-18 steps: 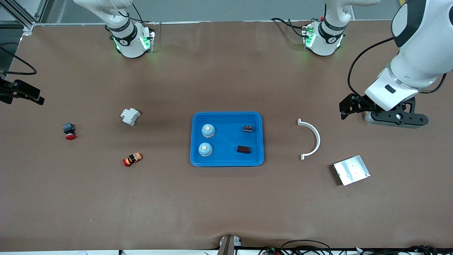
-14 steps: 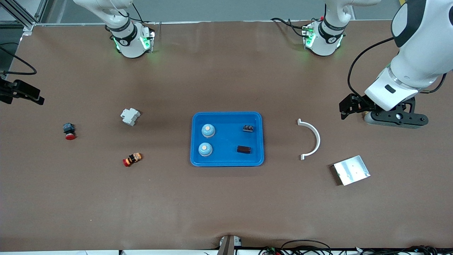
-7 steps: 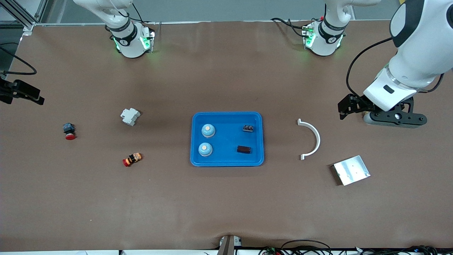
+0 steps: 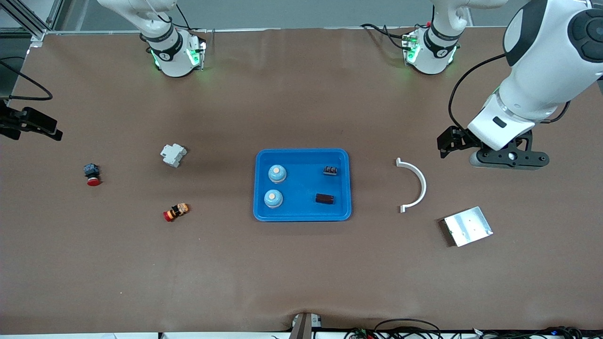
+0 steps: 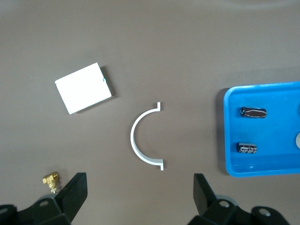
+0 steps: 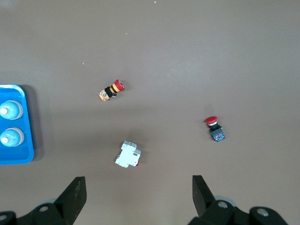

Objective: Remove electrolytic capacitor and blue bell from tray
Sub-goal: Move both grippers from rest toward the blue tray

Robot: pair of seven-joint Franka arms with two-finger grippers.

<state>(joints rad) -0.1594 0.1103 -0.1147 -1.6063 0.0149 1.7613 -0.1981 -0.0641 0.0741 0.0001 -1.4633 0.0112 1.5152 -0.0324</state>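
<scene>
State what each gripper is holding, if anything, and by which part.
Nothing is held. The left gripper and the right gripper both hang over bare table with jaws open and empty.

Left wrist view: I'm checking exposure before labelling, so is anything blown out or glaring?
Left wrist view: the metal plate is washed out to flat white. Front view: the same plate keeps grey tone; green base lights glow mildly.

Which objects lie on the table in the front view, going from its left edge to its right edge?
Red push button → white breaker → orange-and-red button → blue tray holding two bells and two capacitors → white curved piece → metal plate.
</scene>
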